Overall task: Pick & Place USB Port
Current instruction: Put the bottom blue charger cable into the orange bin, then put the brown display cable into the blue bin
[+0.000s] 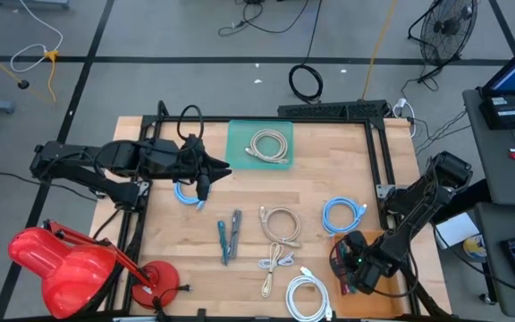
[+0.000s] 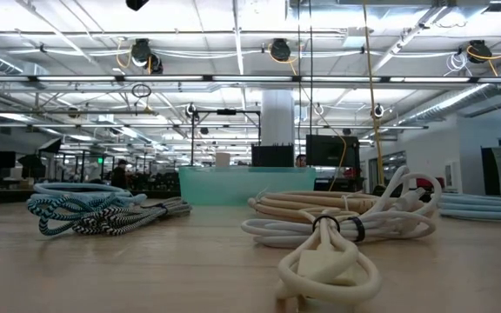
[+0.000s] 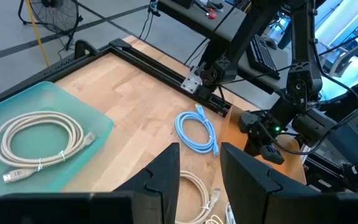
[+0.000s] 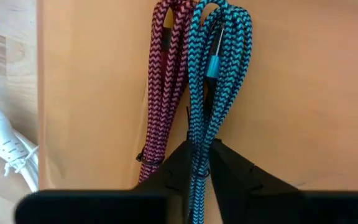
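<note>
A blue braided USB cable bundle point(image 4: 219, 74) lies beside a red braided one point(image 4: 166, 74) in an orange tray point(image 4: 303, 93) at the table's near right corner point(image 1: 387, 300). My right gripper point(image 4: 201, 163) points down over it point(image 1: 351, 268), shut on the blue bundle. My left gripper point(image 3: 201, 168) hovers open and empty at the table's left point(image 1: 206, 170), high above the wood. A teal tray point(image 1: 240, 134) at the far middle holds a coiled beige cable point(image 1: 271, 146). My right gripper pinches the blue braided bundle between its two fingers, on the strands point(image 4: 199, 140) toward one end of the long loop. The fingers come from above, pointing down, and lie across the strands. The bundle lies stretched out flat in the orange tray.
Loose cables are spread over the wood: a light blue coil point(image 1: 186, 192), a blue coil point(image 1: 342, 215), a beige coil point(image 1: 280, 224), striped cables point(image 1: 228, 237), a cream one point(image 1: 275, 264), a white one point(image 1: 307, 295). A red lamp point(image 1: 70, 264) stands near left.
</note>
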